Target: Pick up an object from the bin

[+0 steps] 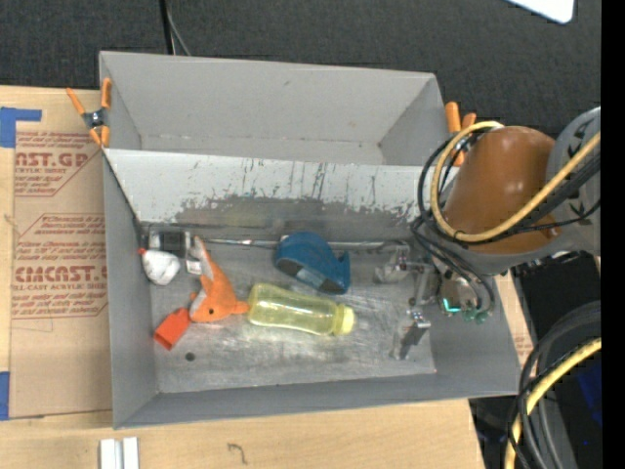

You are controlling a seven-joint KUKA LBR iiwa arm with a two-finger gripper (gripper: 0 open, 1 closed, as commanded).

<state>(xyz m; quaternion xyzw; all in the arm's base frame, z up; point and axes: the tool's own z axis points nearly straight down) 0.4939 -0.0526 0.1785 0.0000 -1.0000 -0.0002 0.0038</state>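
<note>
Camera view, looking down into the grey bin point(264, 106): finds the gripper point(402, 303) low at the right end, over bare floor, fingers spread apart and grasping nothing. Places the nearest thing, a pale yellow bottle point(293, 311), just left of the fingers, near but apart, lying flat on the floor toward the front wall. Reads its long axis as running left to right, dipping slightly toward the right, cap end pointing at the gripper and base end touching an orange fish-shaped toy point(217, 301). Notes a blue rounded thing point(311, 260) behind the bottle, near the back wall, also left of the gripper and about as close. Judges the pick not yet begun. Calls for a shift leftward along the bottle's axis, then a close across its narrow width rather than end to end.
</note>
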